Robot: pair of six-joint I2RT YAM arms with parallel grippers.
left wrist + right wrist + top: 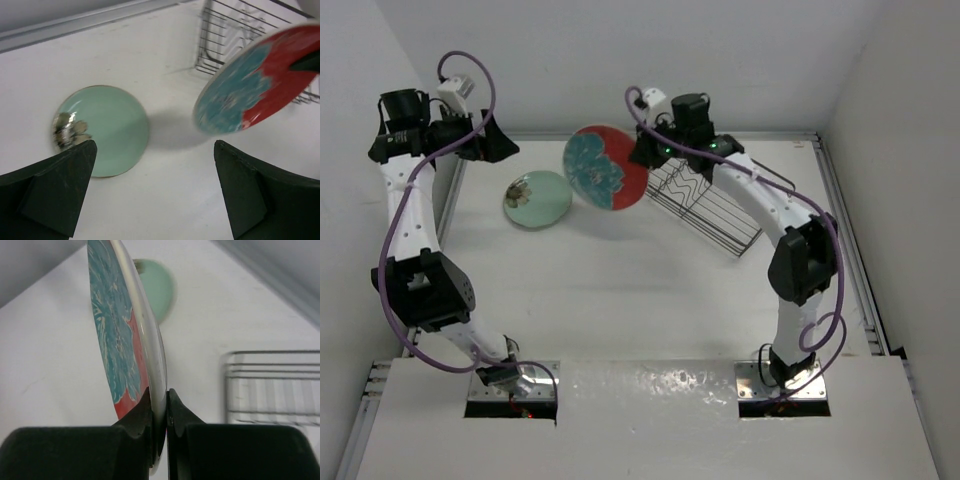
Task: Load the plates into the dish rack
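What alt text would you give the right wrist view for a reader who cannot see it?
The right tool grips the rim of a round red and teal plate, seen edge-on. Behind it a round pale mint green plate lies on the white table; a dark wire dish rack sits at right.

Two plates: one red and teal plate, one mint green plate (537,198). One wire dish rack (715,215). One white bench (620,290). Two robot arms, the left arm (408,215) and the right arm (765,200).
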